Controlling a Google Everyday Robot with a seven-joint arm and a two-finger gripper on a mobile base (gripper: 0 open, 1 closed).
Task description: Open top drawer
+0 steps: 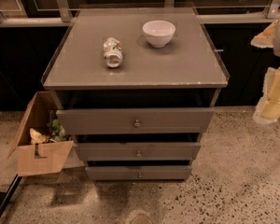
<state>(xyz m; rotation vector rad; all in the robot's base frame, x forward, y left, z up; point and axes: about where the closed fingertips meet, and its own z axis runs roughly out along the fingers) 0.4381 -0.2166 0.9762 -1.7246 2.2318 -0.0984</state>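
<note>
Cabinet (130,73): grey, at the middle of the view, with a flat top and three drawer fronts stacked below it.
Top drawer (98,121): the uppermost, widest and tallest front, just under the cabinet top with a dark gap between them. Whether it is pulled out at all cannot be told.
Knob (137,123): small, round and metal, at the centre of that front, with nothing touching it.
Lower drawers (107,151): two narrower, shorter grey fronts beneath, each with a like knob.
Bowl (158,32): white and upright, on the cabinet top toward the back right.
Can (113,52): lying on its side on the cabinet top, left of the bowl and apart from it.
Box (39,157): open cardboard on the floor, just beside the cabinet's left side, with scraps inside.
Floor (233,171): speckled and pale.
Gripper (273,94): a pale shape at the right edge of the view, off the cabinet's right side and well apart from the knob. It is open.
</note>
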